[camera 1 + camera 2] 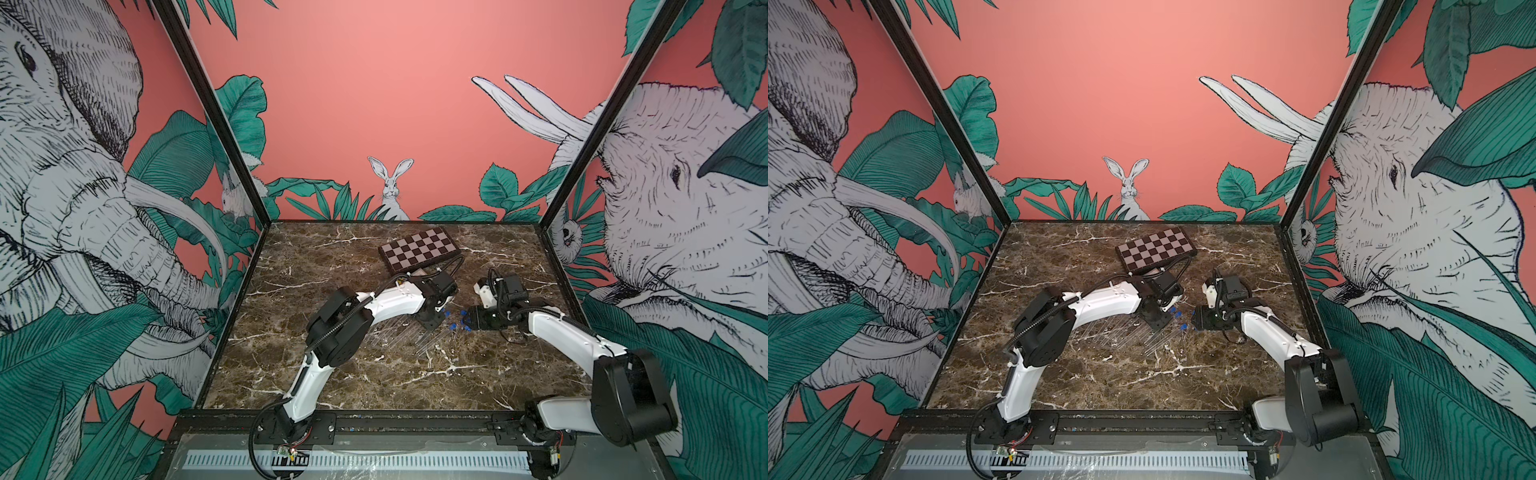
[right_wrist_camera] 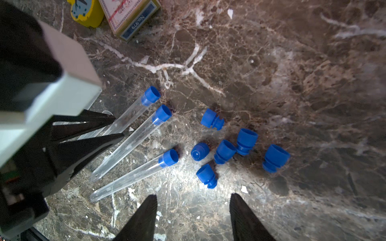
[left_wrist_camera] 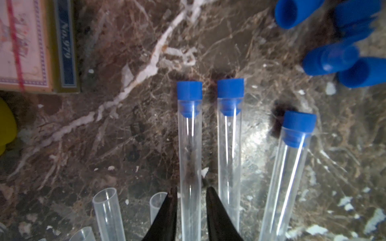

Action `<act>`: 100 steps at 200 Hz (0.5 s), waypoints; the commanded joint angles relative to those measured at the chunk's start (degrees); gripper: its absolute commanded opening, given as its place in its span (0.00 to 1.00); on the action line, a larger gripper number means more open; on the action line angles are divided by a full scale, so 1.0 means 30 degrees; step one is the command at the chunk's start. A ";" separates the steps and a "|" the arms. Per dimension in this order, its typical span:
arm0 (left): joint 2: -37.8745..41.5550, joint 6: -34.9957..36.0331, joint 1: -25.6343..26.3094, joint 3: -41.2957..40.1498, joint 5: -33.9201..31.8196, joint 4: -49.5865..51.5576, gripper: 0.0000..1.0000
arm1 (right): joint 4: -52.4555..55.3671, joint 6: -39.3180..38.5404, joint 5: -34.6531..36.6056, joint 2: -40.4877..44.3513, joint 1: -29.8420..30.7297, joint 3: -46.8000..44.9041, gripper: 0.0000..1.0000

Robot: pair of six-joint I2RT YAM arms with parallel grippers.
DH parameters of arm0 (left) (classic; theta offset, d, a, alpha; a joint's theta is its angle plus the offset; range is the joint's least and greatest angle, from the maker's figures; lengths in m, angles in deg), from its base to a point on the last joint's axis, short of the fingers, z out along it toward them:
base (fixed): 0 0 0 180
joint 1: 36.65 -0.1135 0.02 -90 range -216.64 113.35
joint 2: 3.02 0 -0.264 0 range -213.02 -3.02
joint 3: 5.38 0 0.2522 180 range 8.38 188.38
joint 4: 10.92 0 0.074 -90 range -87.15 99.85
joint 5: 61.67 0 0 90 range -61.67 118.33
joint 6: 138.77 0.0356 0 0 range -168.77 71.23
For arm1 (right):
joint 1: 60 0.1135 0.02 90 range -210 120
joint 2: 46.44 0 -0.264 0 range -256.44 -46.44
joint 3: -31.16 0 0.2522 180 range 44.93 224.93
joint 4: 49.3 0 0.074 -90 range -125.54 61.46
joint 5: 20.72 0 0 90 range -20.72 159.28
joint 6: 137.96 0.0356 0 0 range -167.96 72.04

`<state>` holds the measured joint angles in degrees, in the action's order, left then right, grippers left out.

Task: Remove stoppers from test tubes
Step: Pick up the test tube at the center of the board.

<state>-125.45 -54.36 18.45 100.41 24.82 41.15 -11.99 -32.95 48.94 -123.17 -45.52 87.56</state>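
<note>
Standing by the rig here. The test tubes (image 2: 133, 139) are lying flat in a rough row about mid-worktop (image 1: 374, 374), which is dark brown marble, so the clear plastic nearly vanishes in both top views.

The left gripper (image 3: 191, 192) is down low over that row. Its black fingers (image 3: 167, 217) sit either side of one capped tube (image 3: 190, 156), the one right next to the uncapped tubes (image 3: 106, 210). They're in really tight, with just slivers of gap showing from the wrist camera. I honestly can't tell if they're pinching it or only about to touch.

Three plugged stoppers (image 3: 230, 87) are still in their tubes, bright blue, all at the same end. Six loose stoppers (image 2: 224, 150) are scattered on the marble just past those capped ends, some on their sides, a couple touching each other. That little pile sits between the two grippers.

The right gripper (image 2: 193, 195) hovers just short of the loose ones. Its fingers (image 2: 144, 219) are spread well apart with nothing between them but bare marble.

Other stuff: a folded chessboard (image 1: 419, 249) towards the back, plus a small box marked No. 979 (image 2: 129, 16) and a yellow thing (image 2: 85, 12) side by side, near the tubes but not touching them.
</note>
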 commanded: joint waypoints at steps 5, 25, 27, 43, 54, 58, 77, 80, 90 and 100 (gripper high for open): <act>-0.0201 0.0101 0.0121 0.0576 -0.0315 0.0631 0.26 | 0.0157 -0.0106 0.0115 0.0524 -0.0082 0.0085 0.56; -0.0475 0.0161 0.0117 0.0753 -0.0551 0.0782 0.26 | 0.0177 -0.0094 0.0091 0.0533 -0.0109 0.0061 0.56; -0.0514 0.0162 0.0121 0.0780 -0.0550 0.0793 0.26 | 0.0184 -0.0091 0.0112 0.0529 -0.0103 0.0065 0.56; -0.0670 0.0129 0.0123 0.0844 -0.0573 0.0833 0.26 | 0.0177 -0.0086 0.0115 0.0577 -0.0085 0.0057 0.57; -0.0736 0.0132 0.0123 0.0847 -0.0641 0.0799 0.26 | 0.0213 -0.0084 0.0137 0.0569 -0.0117 0.0042 0.57; -0.0760 0.0122 0.0123 0.0862 -0.0669 0.0824 0.25 | 0.0190 -0.0080 0.0162 0.0585 -0.0131 0.0054 0.57; -0.0820 0.0060 0.0123 0.0868 -0.0606 0.0825 0.24 | 0.0177 -0.0080 0.0169 0.0578 -0.0139 0.0016 0.58; -0.0820 0.0095 0.0123 0.0857 -0.0605 0.0826 0.23 | 0.0177 -0.0080 0.0157 0.0574 -0.0139 0.0004 0.58; -0.0820 0.0080 0.0106 0.0859 -0.0600 0.0812 0.21 | 0.0177 -0.0062 0.0140 0.0597 -0.0123 0.0006 0.58; -0.0763 0.0054 0.0122 0.0850 -0.0614 0.0822 0.19 | 0.0152 -0.0051 0.0062 0.0639 -0.0135 -0.0002 0.59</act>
<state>-127.11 -54.03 18.55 102.16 23.95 41.74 -11.92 -32.95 49.05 -122.54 -45.54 87.56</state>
